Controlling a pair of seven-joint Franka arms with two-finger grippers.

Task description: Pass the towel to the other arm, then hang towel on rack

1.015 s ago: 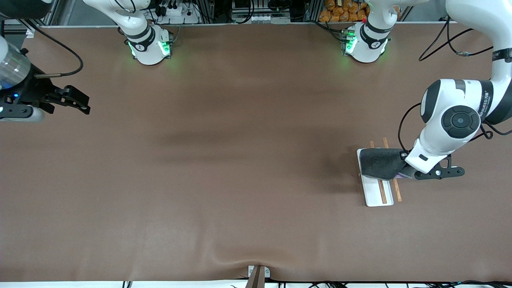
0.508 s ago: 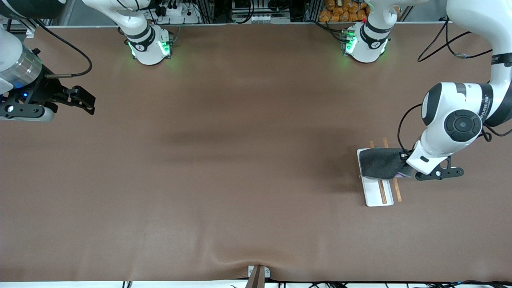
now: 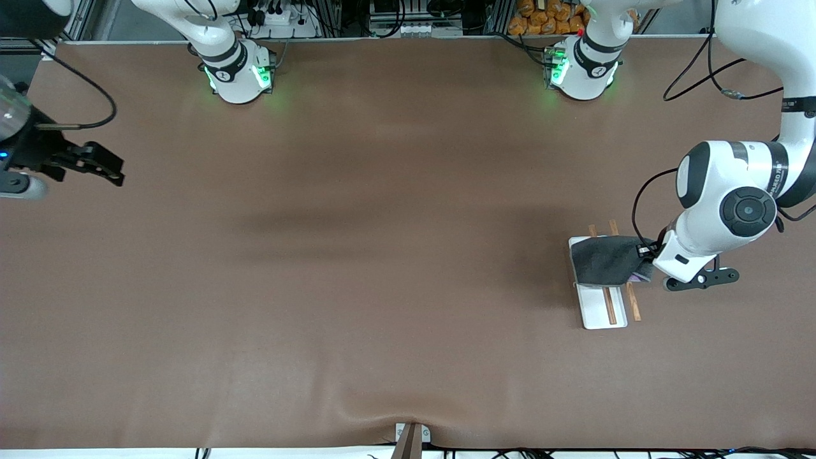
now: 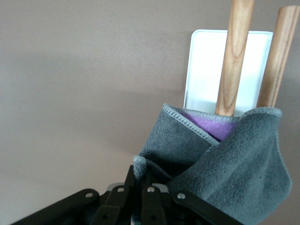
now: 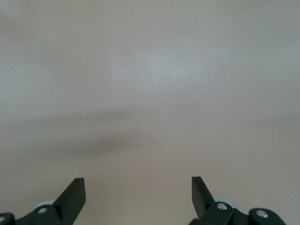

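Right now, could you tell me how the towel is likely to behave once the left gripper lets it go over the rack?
The towel looks floppy: it folds and sags from the left gripper, which is shut on one edge. It should drape over the rack rather than hold shape. Its fleecy surface probably grips the wooden bars, though an uneven drape might slide off.
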